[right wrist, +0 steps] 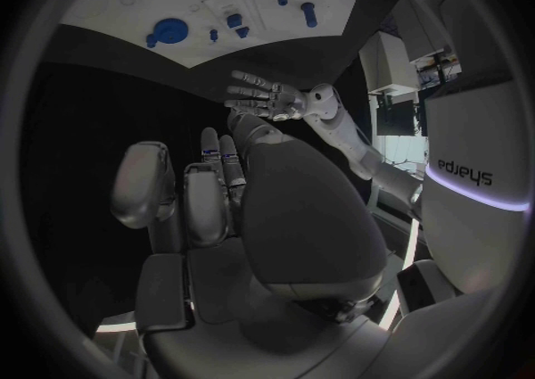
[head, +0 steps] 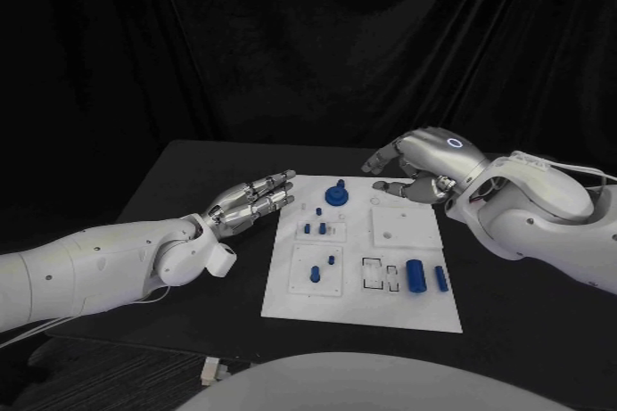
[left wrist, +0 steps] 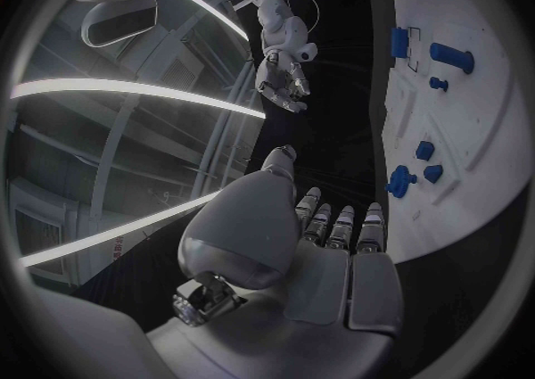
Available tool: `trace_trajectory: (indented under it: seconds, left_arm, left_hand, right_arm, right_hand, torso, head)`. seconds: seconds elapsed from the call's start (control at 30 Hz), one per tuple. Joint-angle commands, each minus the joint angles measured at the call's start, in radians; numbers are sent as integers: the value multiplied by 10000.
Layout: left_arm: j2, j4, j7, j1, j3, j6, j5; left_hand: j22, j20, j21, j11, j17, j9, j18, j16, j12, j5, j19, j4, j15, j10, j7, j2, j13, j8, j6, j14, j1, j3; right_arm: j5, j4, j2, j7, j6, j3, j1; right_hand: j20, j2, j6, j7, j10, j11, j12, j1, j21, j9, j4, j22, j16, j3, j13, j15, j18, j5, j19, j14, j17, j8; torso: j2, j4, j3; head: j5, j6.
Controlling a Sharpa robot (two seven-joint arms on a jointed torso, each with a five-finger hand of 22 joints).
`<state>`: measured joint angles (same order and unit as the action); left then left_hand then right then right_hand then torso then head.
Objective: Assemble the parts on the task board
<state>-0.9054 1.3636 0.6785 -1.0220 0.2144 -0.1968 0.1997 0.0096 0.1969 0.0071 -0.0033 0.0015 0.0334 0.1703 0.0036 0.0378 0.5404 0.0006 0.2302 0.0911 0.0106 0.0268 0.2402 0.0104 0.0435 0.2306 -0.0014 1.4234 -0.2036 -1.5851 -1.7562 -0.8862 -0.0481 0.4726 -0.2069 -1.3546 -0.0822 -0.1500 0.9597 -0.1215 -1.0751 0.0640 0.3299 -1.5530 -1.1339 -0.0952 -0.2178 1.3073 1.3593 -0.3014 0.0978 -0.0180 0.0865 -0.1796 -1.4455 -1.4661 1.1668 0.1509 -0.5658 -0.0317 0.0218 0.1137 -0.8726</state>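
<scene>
Hands hover empty: left hand with fingers straight and slightly apart beside the task board, right hand loosely curled, nearer the round blue part.

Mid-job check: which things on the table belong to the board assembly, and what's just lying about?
Belongs to the job:
task board
round blue part at the board's far edge
large blue cylinder
small blue pegs
left hand, holding nothing
right hand, holding nothing

Lying about:
nothing
</scene>
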Motion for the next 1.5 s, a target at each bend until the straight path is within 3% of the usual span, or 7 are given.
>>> trace_trajectory:
  seconds: [0.03,0.17,0.3,0.33,0.47,0.87,1.5]
  left_arm:
    - [19,44,399,12,-9,-7,-63]
    - [28,69,403,12,-8,-2,-64]
    - [34,77,397,12,-8,-4,-64]
    - [35,78,392,12,-8,-8,-64]
    - [40,70,383,12,-8,-24,-64]
    - [35,93,407,12,-8,-68,-63]
    - [-14,143,583,12,-8,21,-63]
  left_hand:
    - [9,7,-35,32,-15,-2,61,-36,-25,59,28,-26,-56,-35,85,26,-9,52,22,14,22,42]
    - [8,8,-35,36,-15,-1,63,-36,-22,73,28,-33,-59,-35,89,21,-8,56,28,14,29,43]
    - [10,11,-35,42,-15,1,67,-36,-13,97,29,-49,-63,-32,94,15,-6,63,44,14,44,49]
    - [11,12,-34,47,-15,1,68,-36,-13,107,29,-55,-63,-32,98,13,-6,65,46,14,50,51]
    - [9,12,-35,50,-15,2,68,-36,-16,112,29,-58,-64,-32,102,12,-7,66,50,14,53,52]
    - [7,25,-35,94,-15,12,73,-36,-12,134,29,-82,-68,-32,167,29,-7,92,123,14,79,78]
    - [5,27,-36,120,-15,10,76,-36,12,130,28,-98,-76,-26,174,15,-1,96,117,14,91,79]
  right_arm:
    - [1861,-36,-258,-763,325,-8,-84]
    - [2306,11,-528,-1660,-668,-9,7]
    - [2253,87,-662,-3013,-1912,-10,164]
    - [2162,103,-676,-3324,-2182,-10,195]
    - [1545,211,-715,-4502,-3602,-10,282]
    - [928,543,-464,-5677,-6803,-12,397]
    - [1004,610,-236,-5826,-7309,-12,815]
  right_hand:
    - [120,-51,568,128,-1461,-414,1027,151,-41,-135,-1,1509,22,17,459,-292,6,170,-17,-181,-33,284]
    - [484,-106,1550,608,-3194,-915,7100,1405,377,-423,-561,1397,-255,600,6684,-579,64,421,131,-75,-422,787]
    - [616,45,2037,833,-4019,-961,11271,4000,-1203,-878,-723,1823,1616,1011,12458,-725,-237,777,-391,-847,3015,1194]
    - [740,275,2256,959,-4514,-1017,11943,5457,-2598,-1074,-766,2171,2115,1419,13719,-727,-496,-581,-779,-1047,4040,1349]
    - [785,463,2790,1094,-4957,-1175,12409,6267,-2938,-1449,-680,2238,1868,1971,14730,-909,-558,-540,-839,-926,3482,1568]
    - [1030,577,2879,1183,-4957,-1246,12409,6139,-3478,-2284,-709,2359,2047,2270,14730,-1146,-653,-347,-934,-1015,3882,1496]
    - [1044,481,3328,1308,-4957,-1354,12409,6042,-3196,-2580,-655,2257,1987,2337,14730,-1179,-577,-421,-788,-984,3750,1464]
  torso:
    - [5,-2,-4]
    - [15,-3,-8]
    - [13,-2,-18]
    - [21,2,-23]
    - [-1,-3,-17]
    - [-13,-6,-7]
    - [-9,2,-4]
  head:
    - [-248,0]
    - [-477,0]
    - [-818,0]
    - [-910,0]
    - [-1189,0]
    - [-1505,0]
    - [-2302,0]
